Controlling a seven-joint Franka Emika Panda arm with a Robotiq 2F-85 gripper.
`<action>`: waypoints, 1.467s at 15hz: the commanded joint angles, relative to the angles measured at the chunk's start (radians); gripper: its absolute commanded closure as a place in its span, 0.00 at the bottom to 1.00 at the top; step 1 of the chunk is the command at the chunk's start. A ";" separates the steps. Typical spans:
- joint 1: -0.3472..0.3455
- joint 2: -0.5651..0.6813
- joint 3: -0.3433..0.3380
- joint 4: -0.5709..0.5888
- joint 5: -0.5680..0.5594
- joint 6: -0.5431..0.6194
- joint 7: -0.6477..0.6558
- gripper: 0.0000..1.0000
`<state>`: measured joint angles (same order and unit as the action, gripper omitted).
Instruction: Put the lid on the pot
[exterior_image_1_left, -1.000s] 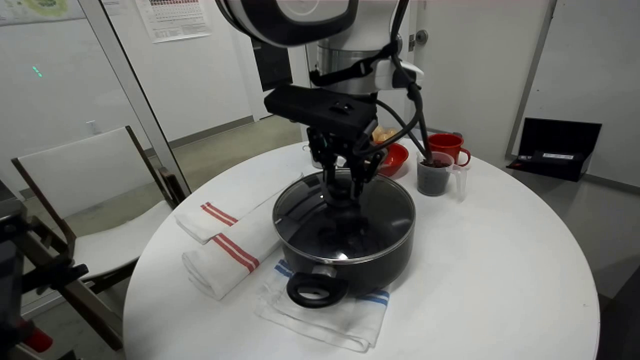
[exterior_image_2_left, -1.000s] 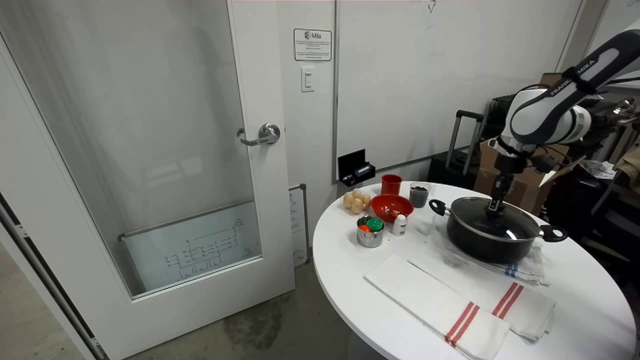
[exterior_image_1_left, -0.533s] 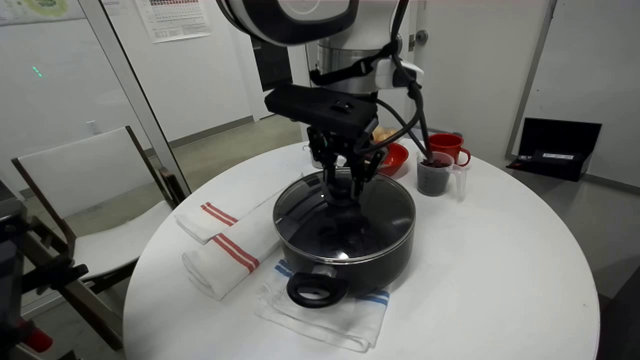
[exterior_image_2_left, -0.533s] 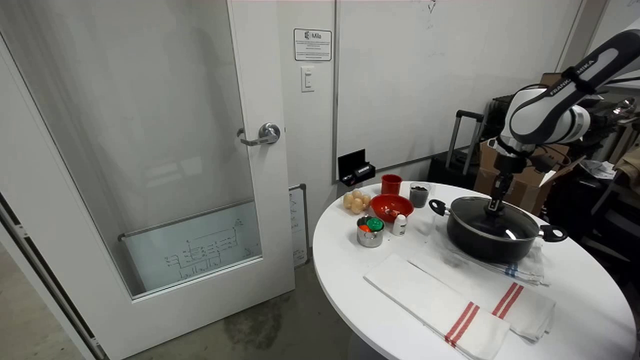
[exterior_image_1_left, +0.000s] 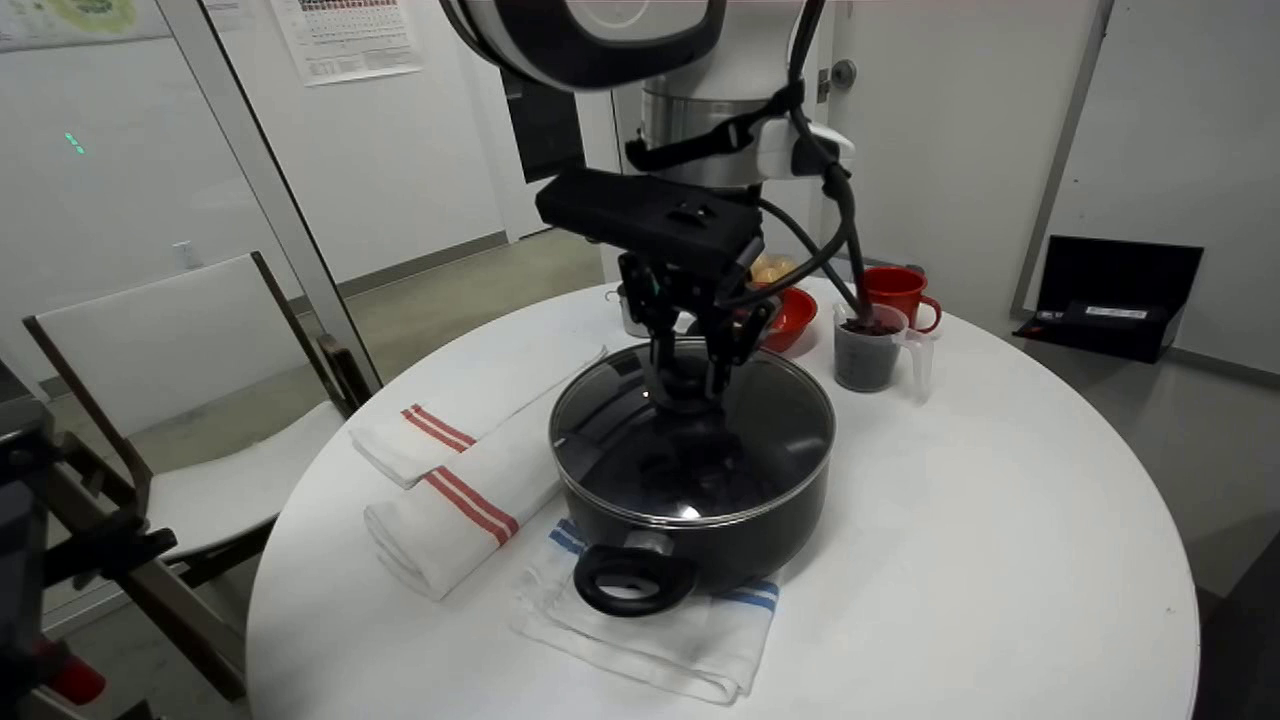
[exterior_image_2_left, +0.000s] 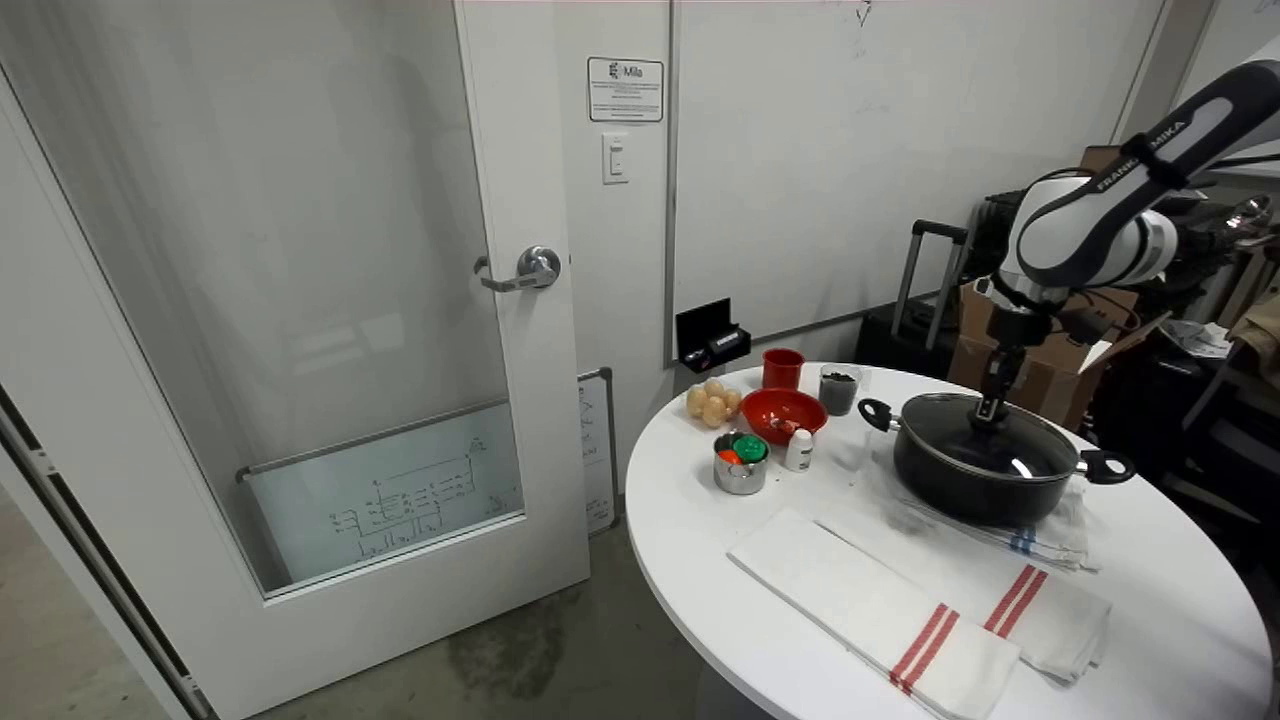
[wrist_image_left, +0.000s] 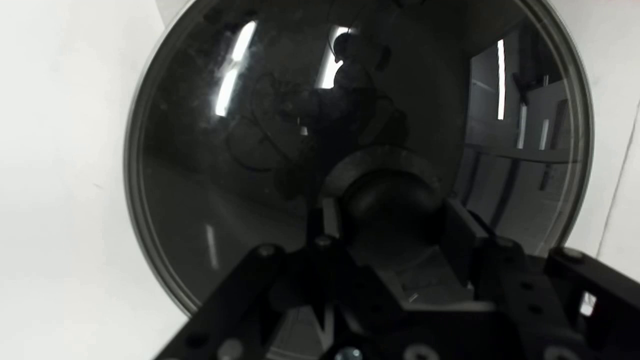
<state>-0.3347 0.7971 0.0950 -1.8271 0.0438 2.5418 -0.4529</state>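
The clear glass lid (exterior_image_1_left: 610, 450) with a metal rim lies over the black pot (exterior_image_1_left: 765, 550), its rim lined up closely with the pot's. In an exterior view the lid (exterior_image_2_left: 1040, 455) and pot (exterior_image_2_left: 965, 497) look level, with no clear gap. My gripper (exterior_image_1_left: 687, 390) is upright over the lid's centre, also seen in an exterior view (exterior_image_2_left: 990, 413). In the wrist view the gripper's fingers (wrist_image_left: 390, 215) stand on both sides of the lid's black knob (wrist_image_left: 390, 192) and are shut on it. The lid (wrist_image_left: 225, 185) hides the pot's inside.
A folded blue-striped towel (exterior_image_1_left: 690, 650) lies under the pot. Red-striped towels (exterior_image_1_left: 450, 530) lie beside it. A clear measuring cup (exterior_image_1_left: 868, 358), red mug (exterior_image_1_left: 895, 290), red bowl (exterior_image_2_left: 785, 415), white bottle (exterior_image_2_left: 799, 450), metal cup (exterior_image_2_left: 740, 475) and pale round items (exterior_image_2_left: 712, 402) stand nearby.
My gripper and the lid have shifted very slightly to the right in an exterior view. The pot has stayed in place.
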 joint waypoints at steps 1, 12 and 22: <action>0.014 0.003 -0.013 0.037 -0.002 -0.037 0.006 0.75; 0.038 0.014 -0.030 0.045 -0.023 -0.051 0.008 0.41; 0.093 -0.037 -0.067 0.009 -0.067 -0.008 0.033 0.00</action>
<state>-0.2789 0.7956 0.0636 -1.7937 0.0184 2.5222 -0.4529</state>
